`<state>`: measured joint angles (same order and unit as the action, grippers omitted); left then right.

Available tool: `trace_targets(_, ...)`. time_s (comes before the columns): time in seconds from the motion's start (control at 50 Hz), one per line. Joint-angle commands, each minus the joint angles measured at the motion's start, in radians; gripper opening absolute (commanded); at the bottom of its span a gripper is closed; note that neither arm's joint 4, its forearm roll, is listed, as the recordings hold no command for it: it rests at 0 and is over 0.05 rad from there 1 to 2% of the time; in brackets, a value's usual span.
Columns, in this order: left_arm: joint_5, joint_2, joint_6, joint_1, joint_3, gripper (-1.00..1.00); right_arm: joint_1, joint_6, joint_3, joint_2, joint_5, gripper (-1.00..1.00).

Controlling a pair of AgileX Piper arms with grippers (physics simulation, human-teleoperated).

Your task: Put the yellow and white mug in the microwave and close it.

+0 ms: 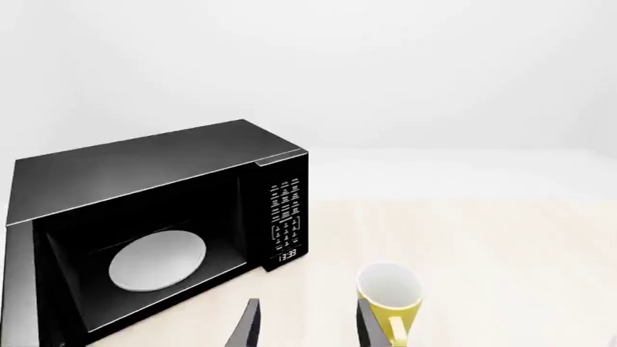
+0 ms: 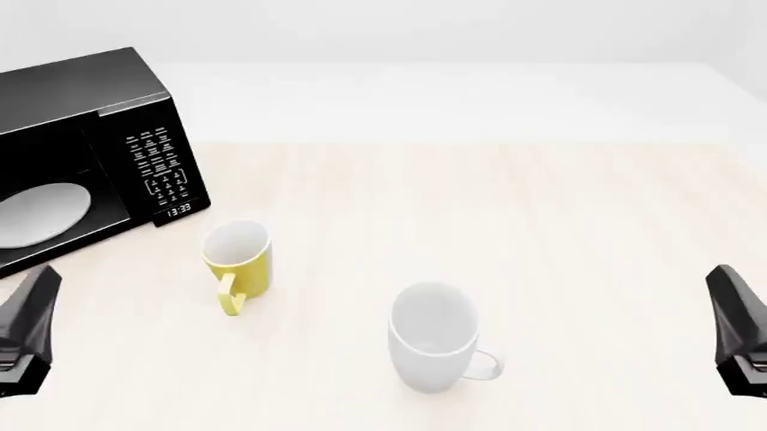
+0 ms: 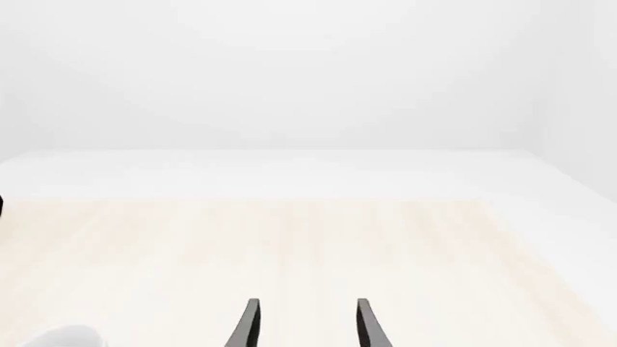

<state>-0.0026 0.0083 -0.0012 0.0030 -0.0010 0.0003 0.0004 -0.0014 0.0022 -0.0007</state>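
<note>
While the microwave (image 2: 90, 153) stands with its cavity showing at the table's (image 2: 540, 224) far left, only the white turntable plate (image 2: 36, 214) lies inside it. Upright on the table just in front of the keypad is the yellow and white mug (image 2: 237, 260), holding nothing; the larger white mug (image 2: 434, 337) nearby looks bare inside too. Left gripper (image 1: 306, 327) and right gripper (image 3: 306, 325) both hold their fingers apart, gripping nothing.

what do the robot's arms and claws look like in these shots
Little shows. In the front view each arm is only a black, angular, faceted housing at the frame's lower corner: left claw, right claw. Each wrist view shows two thin, dark, blade-like fingers with pale inner edges. No cables or markings are visible.
</note>
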Motion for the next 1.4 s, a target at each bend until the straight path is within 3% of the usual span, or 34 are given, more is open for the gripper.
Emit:
trace_targets(0.02,-0.012,0.038,-0.006,0.011,-0.002,1.0,0.0,0.001,-0.003,0.005,-0.001,1.0)
trace_targets(0.28,0.004,0.023,0.028,0.003,-0.004,1.0,0.001,0.001,-0.003,0.005,-0.001,1.0)
trace_targets(0.72,0.086,0.0,0.064,-0.1,-0.054,1.0,0.001,0.0,-0.003,0.004,-0.002,1.0)
trace_targets(0.94,0.081,0.091,0.07,-0.134,-0.078,1.0,0.001,0.0,-0.003,0.004,-0.002,1.0)
trace_targets(1.12,0.19,0.052,0.088,-0.181,-0.114,1.0,0.001,0.0,-0.003,0.004,-0.002,1.0)
trace_targets(1.4,0.225,0.123,0.034,-0.221,-0.144,1.0,0.001,0.0,-0.003,0.004,-0.002,1.0)
